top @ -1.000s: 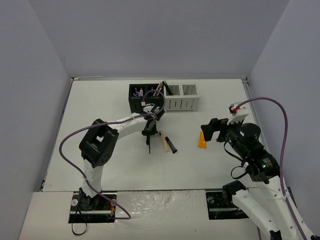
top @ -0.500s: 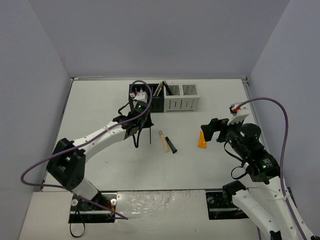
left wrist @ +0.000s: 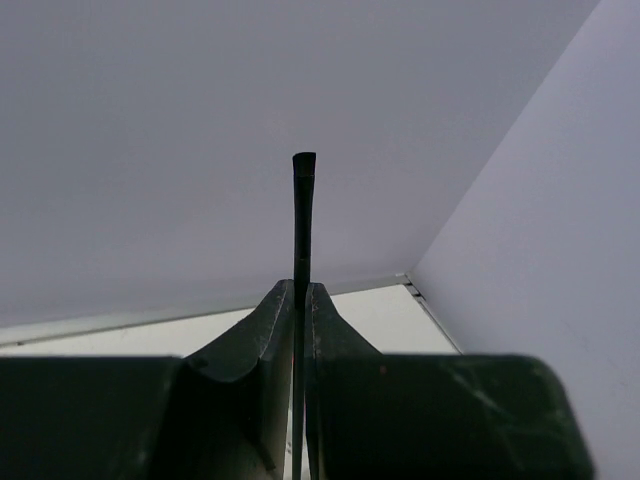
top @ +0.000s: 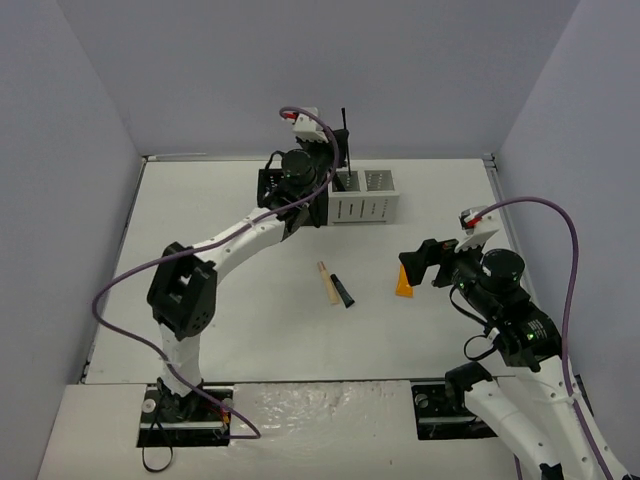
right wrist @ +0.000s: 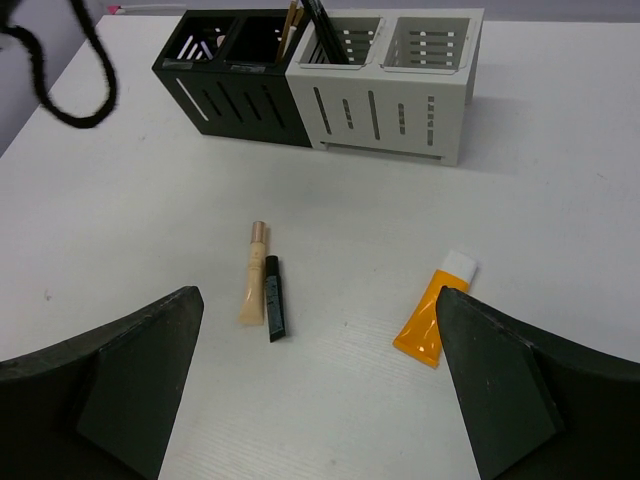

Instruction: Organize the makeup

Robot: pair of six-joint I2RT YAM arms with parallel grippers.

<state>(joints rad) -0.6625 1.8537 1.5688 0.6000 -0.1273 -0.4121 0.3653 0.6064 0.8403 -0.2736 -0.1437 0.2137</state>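
My left gripper [top: 338, 160] is raised over the organizers, shut on a thin black pencil [top: 343, 122] that stands upright between the jaws [left wrist: 302, 220]. On the table lie a tan tube [right wrist: 252, 285], a small black tube [right wrist: 273, 298] right beside it, and a flat orange tube [right wrist: 435, 310] with a white cap. My right gripper [right wrist: 320, 380] hovers open above them, nothing between its fingers. Wooden brushes [right wrist: 290, 20] and a dark pencil [right wrist: 322, 18] stick out of the organizer slots.
A black slotted organizer [right wrist: 240, 95] and a white slotted organizer [right wrist: 390, 110] stand side by side at the back of the table [top: 220, 320]. A cable loop [right wrist: 70, 90] hangs at the left of the right wrist view. Walls close in the table on three sides.
My left arm has lifted the black pencil off the table's middle and swung it back and up over the organizers. The right arm and the three tubes have not moved.
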